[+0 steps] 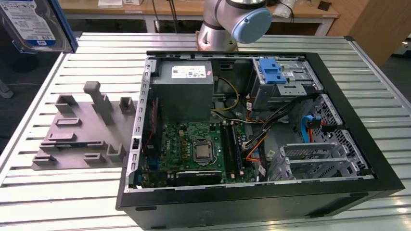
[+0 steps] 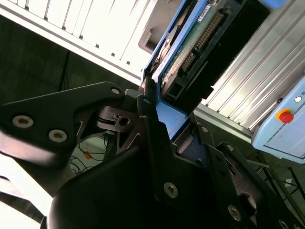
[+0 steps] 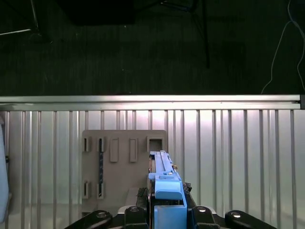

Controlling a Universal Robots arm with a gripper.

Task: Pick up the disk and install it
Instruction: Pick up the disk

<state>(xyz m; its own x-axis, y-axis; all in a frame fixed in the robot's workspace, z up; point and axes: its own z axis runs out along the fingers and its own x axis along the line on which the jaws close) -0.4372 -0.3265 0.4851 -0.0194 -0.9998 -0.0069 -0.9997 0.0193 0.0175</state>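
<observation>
Tool (image 3: 164, 194) tight around disk (image 3: 162, 168) (blue-railed)

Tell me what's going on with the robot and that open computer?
The robot arm's end effector is gripping the disk by its blue-framed edge and holding it up in the air. In the first wrist view, the disk hangs above the slatted table, over the edge of the grey fixture plate. The computer case lies open on that table with its parts showing. The disk is not yet inside it.
</observation>
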